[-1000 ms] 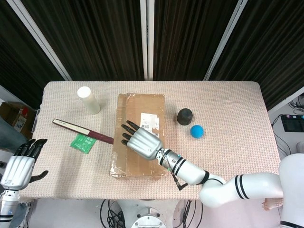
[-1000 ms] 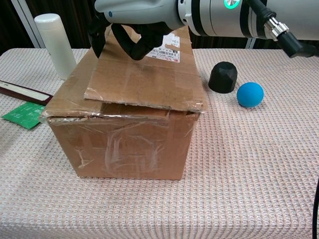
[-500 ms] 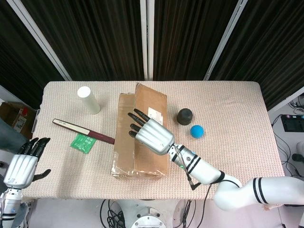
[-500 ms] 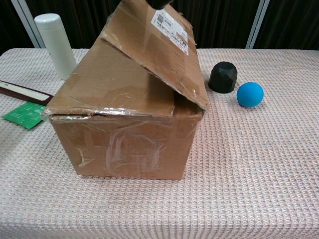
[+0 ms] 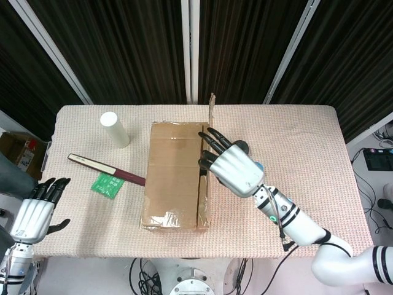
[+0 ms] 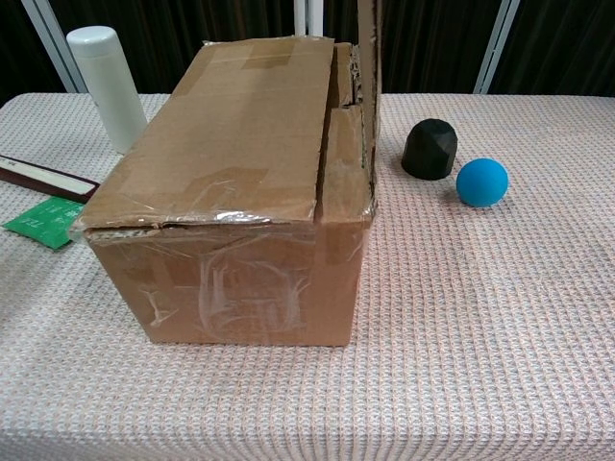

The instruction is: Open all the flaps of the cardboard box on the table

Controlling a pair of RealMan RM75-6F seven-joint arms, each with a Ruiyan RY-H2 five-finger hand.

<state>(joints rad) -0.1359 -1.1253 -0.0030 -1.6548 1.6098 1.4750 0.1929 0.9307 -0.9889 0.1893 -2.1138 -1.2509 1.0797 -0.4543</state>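
Since earlier, right flap is raised upright beside partly curled, empty right hand; left flap is opened next.

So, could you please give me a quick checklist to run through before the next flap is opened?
1. Right long flap stands upright along the box's right edge: ok.
2. Left long flap opened: not ok, it lies flat over the cardboard box.
3. Right hand free of the flap: cannot tell; fingers partly curled beside it.
4. Left hand ready at the box: not ok; it sits off the table's left edge, empty.
5. Space left of the box for the flap: cannot tell; a dark red strip lies close.
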